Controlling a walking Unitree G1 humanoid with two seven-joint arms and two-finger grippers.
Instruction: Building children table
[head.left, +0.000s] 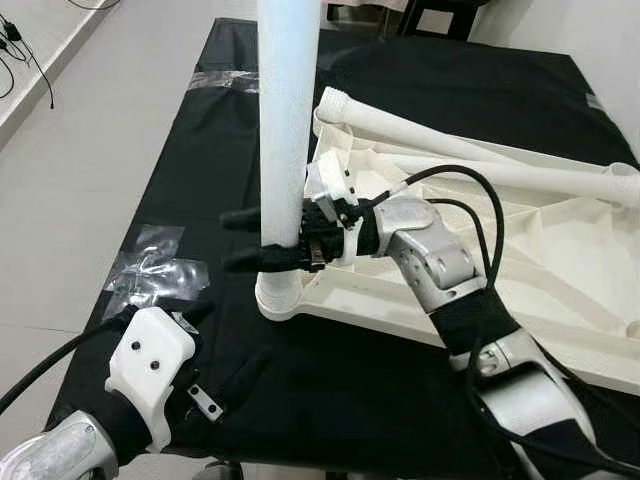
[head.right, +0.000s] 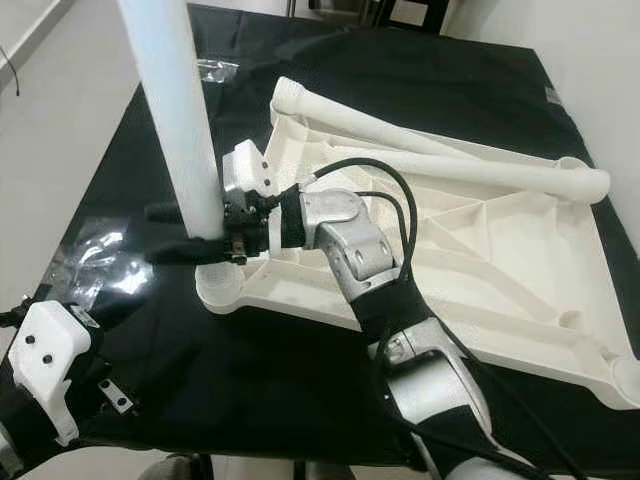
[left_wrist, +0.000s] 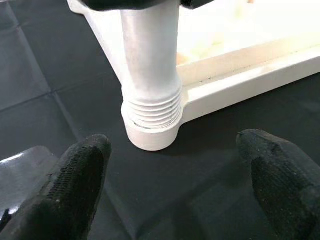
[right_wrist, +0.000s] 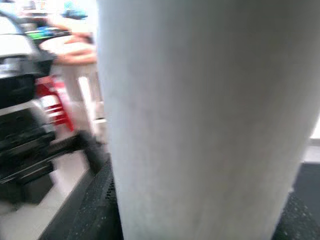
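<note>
Nearest, at seven o'clock, left hand (head.left: 205, 345) waits open above the black desk (head.left: 170, 180). Right hand (head.left: 262, 241) grips the upright leg (head.left: 285, 120), threads still showing at the upturned tabletop's (head.left: 540, 290) corner socket (left_wrist: 150, 134). Two loose legs (head.left: 420, 125) lie at one o'clock, seemingly unfitted.

What I can't make out

The upright leg (head.left: 285, 120) runs off the top edge; my right wrist's background is blurred, and my left gripper (left_wrist: 175, 200) shows fingertips only.
</note>
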